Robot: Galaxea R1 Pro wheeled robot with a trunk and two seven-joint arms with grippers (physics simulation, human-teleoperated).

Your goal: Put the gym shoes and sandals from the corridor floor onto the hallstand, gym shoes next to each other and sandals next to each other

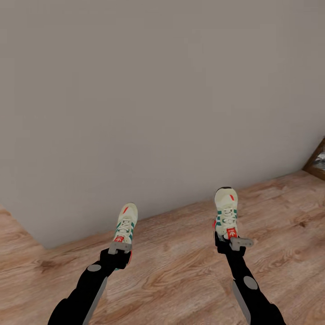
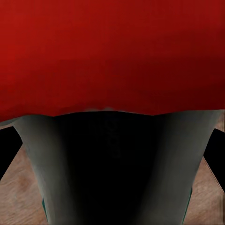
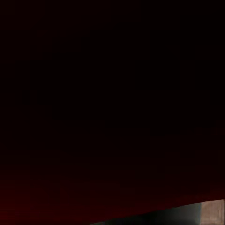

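Holding one gym shoe each, the two arms reach out toward a plain grey wall (image 1: 158, 90). The left gripper (image 1: 120, 247) grips the heel of the left gym shoe (image 1: 126, 222), and the right gripper (image 1: 234, 241) grips the heel of the right gym shoe (image 1: 225, 207). Both shoes point their toes at the wall, above the wooden corridor floor (image 1: 180, 271), well apart from each other.

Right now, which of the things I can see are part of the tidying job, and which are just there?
Part of the job:
- left gym shoe, at the left claw
- right gym shoe, at the right claw
- corridor floor

Just there:
- grey wall
- brown-framed object at far right
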